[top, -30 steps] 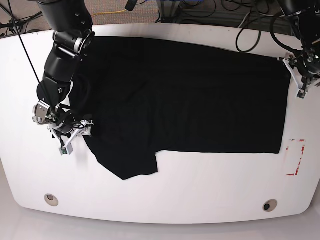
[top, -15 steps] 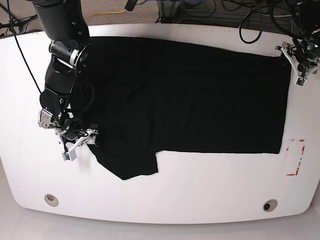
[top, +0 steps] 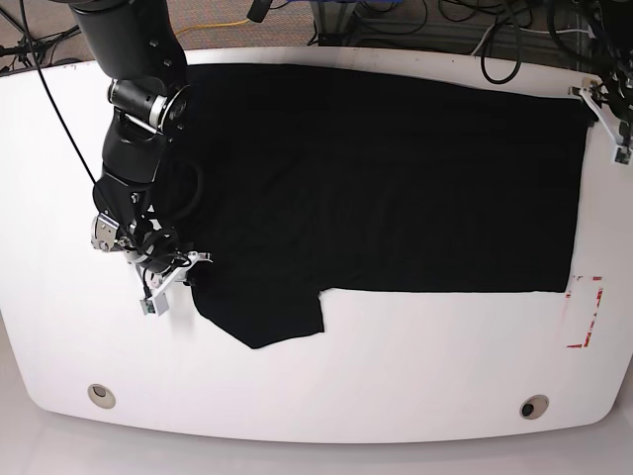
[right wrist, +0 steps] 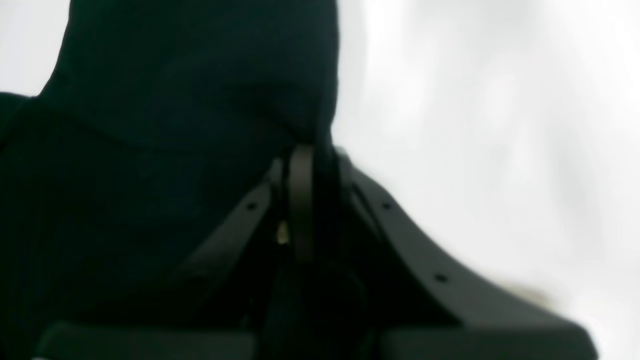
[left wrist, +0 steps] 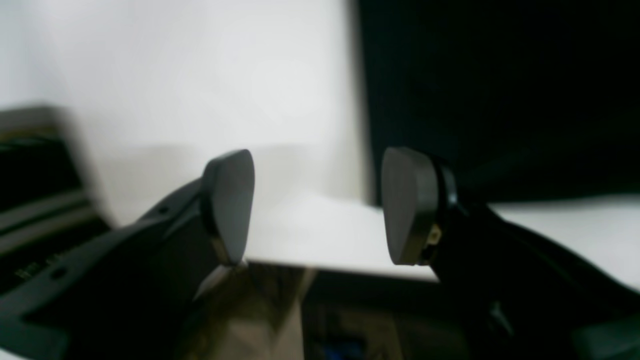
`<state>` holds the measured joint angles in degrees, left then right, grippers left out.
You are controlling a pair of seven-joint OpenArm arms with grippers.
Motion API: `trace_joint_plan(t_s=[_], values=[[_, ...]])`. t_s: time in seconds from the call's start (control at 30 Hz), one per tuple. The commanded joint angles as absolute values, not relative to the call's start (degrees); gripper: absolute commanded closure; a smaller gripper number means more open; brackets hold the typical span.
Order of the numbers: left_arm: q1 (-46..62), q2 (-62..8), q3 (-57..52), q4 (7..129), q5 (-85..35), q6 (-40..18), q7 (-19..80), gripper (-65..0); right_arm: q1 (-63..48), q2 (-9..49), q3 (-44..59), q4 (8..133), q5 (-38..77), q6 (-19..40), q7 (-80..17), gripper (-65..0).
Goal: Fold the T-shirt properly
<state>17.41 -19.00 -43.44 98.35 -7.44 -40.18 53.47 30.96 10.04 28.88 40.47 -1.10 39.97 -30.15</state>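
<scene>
Now that the right gripper (right wrist: 305, 200) is clamping down on the large black cotton T-shirt (top: 376, 178) at the frame's lower left, a fold is beginning, while the left gripper (left wrist: 317, 205) is gaping empty.

Robotics lab / test cell. Evidence: two black robot arms (top: 134, 109) mounted over a purpose-built white tabletop (top: 415, 366) with rounded corners and two round ports (top: 100, 394) near the front edge. Loose black cables (top: 495, 35) bundled along the back, yellow cable (top: 213, 25) on carpeted floor (top: 49, 20) behind. Red tape marker (top: 586, 312) outlining a spot on the tabletop at one end. Wrist-mounted cameras on both arms. No household furnishing visible, just rig hardware.
</scene>
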Motion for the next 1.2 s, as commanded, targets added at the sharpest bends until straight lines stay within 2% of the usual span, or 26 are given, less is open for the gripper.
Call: trace_joint_plan(t_s=[0.0, 0.33, 0.5, 0.77, 1.17], values=[[13.14, -20.09, -44.97, 100.09, -6.90, -40.00, 53.14, -37.1, 32.48, 10.77, 28.88, 41.27, -1.01, 40.00, -29.76, -3.8], [-4.00, -20.35, -40.84, 98.86, -6.81, -40.00, 59.82, -37.5, 32.13, 10.95, 28.88, 41.36, -1.01, 40.00, -29.93, -3.6], [-11.12, -20.35, -34.86, 90.77, -6.81, -40.00, 59.03, -37.6, 32.13, 10.86, 28.88, 41.45, -1.01, 40.00, -30.02, -3.6], [-16.66, -22.02, -30.55, 71.25, -6.81, -34.15, 43.38, -37.6, 32.13, 10.59, 28.88, 41.45, -0.75, 40.00, -31.52, -3.6], [-26.24, -27.82, -26.51, 41.80, -6.90, -33.80, 25.10, -37.6, 32.04, 10.77, 28.97, 41.45, -0.84, 40.00, -31.34, -3.6]])
